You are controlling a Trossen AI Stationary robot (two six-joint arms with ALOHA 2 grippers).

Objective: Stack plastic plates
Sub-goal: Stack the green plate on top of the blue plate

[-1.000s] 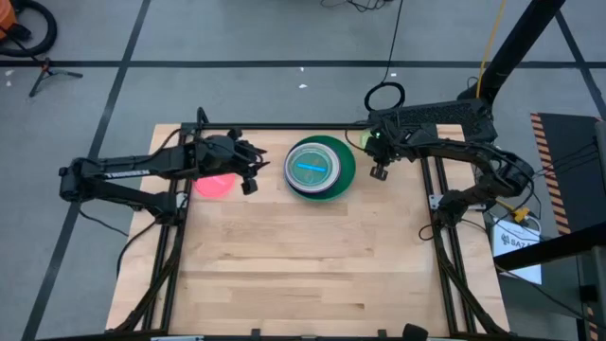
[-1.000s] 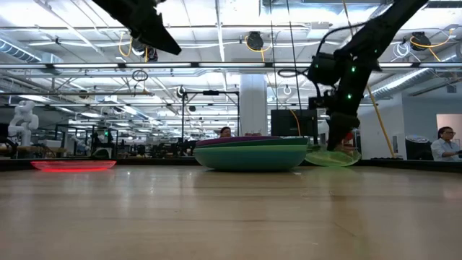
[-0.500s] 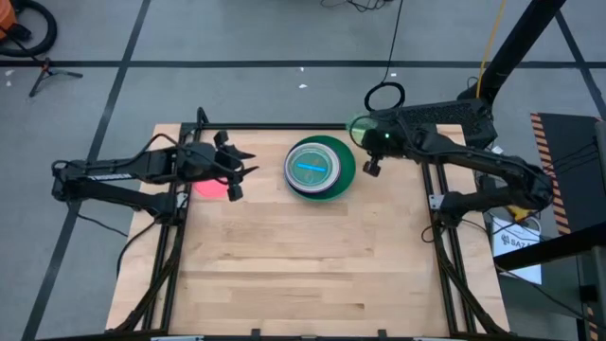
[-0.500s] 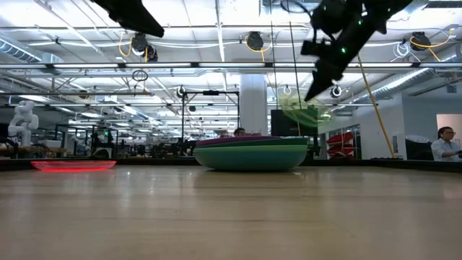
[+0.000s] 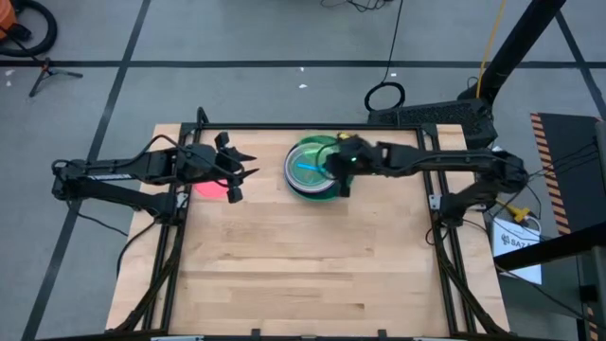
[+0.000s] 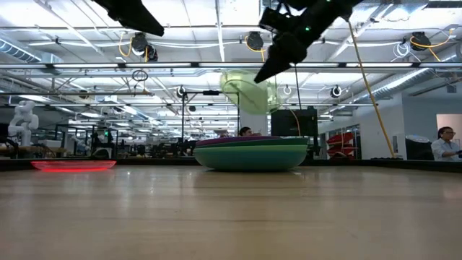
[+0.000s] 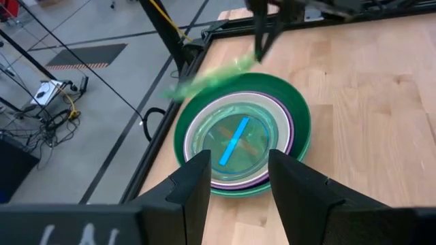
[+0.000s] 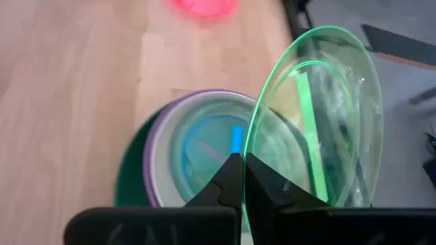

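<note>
**Lime plate held above the stack**

The right gripper (image 5: 339, 170) pinches the rim of the lime plate (image 6: 247, 91), which hangs tilted in the air over the stack of plates (image 5: 317, 169) at the table's (image 5: 303, 275) far side. The left gripper (image 5: 239, 170), fingers spread and empty, hovers near the pink plate (image 5: 212, 188).

Grey floor (image 5: 237, 38) crossed by dark tape lines (image 5: 284, 64); ceiling strip lights (image 6: 216, 43) above.

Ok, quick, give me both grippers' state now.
Left gripper: open, empty, beside the pink plate.
Right gripper: shut on the lime plate, held above the stack.
</note>
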